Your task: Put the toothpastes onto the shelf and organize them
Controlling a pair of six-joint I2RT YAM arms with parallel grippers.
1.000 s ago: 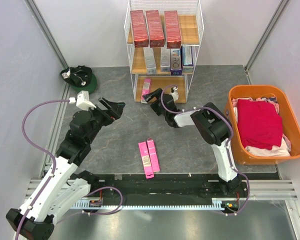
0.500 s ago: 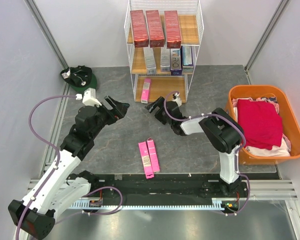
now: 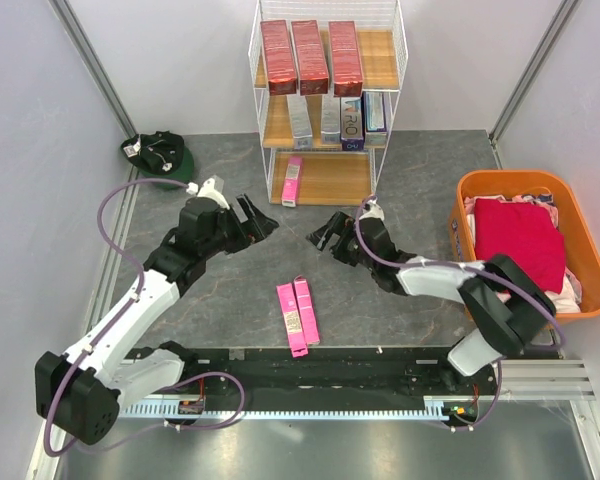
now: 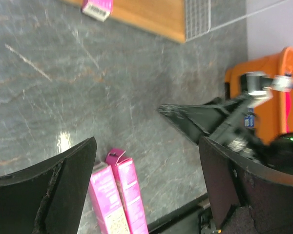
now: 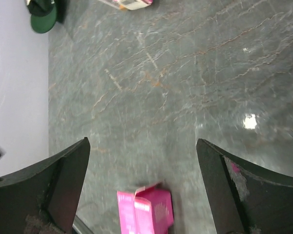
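Two pink boxes (image 3: 292, 320) side by side on grey table (image 3: 240, 300), shelf (image 3: 335, 178) beyond.

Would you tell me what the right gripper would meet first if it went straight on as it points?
Most likely the grey table: the open right gripper points down at it, and the two pink toothpaste boxes sit off that line; depth is unclear.

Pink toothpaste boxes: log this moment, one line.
left end effector open | right end effector open | two pink toothpaste boxes on table | third pink box on shelf
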